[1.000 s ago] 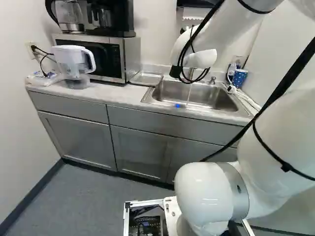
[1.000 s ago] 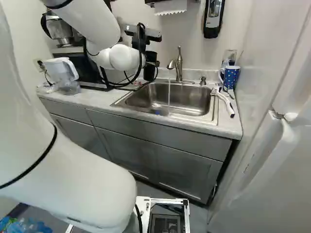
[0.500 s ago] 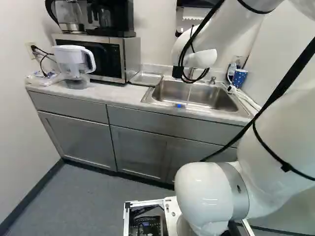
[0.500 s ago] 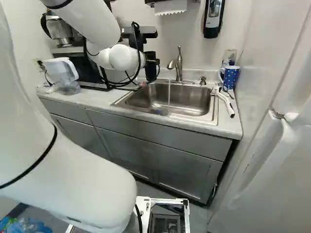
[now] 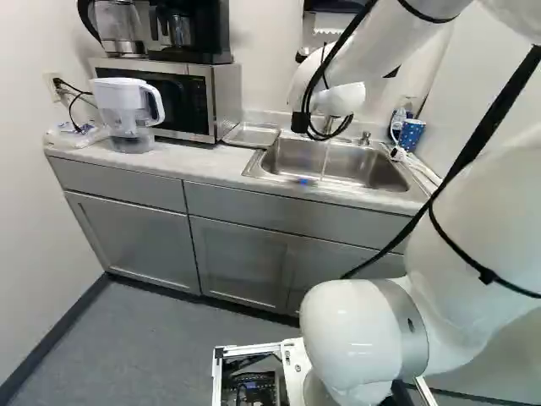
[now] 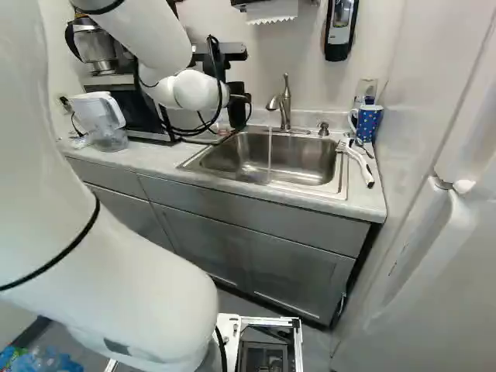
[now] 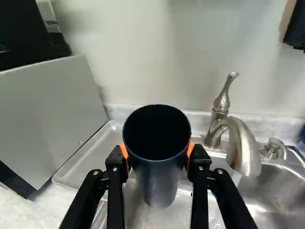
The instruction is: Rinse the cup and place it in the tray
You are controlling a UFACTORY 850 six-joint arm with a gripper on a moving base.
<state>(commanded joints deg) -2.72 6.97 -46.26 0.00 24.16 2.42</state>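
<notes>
A dark cup (image 7: 161,179) is hanging nearly upright near the back edge of the counter (image 5: 194,159), the gripper (image 6: 239,96) pinching it between both orange pads (image 7: 124,151). The tray (image 5: 252,135) is lying between microwave (image 5: 211,97) and sink (image 6: 325,153). The faucet (image 6: 284,112) is running a thin stream into the basin. Toward the counter's right end, a spotted mug (image 6: 369,124) is standing; toward its left end, a pitcher (image 5: 125,106).

In the right base view, the white arm (image 6: 147,39) carries the dark cup (image 6: 237,105) left of a faucet (image 6: 284,105), whose thin water stream (image 6: 269,155) falls into the sink (image 6: 314,164), while a dotted blue mug (image 6: 368,124) and a white-handled brush (image 6: 358,164) occupy the surface (image 6: 159,160) to its right.
</notes>
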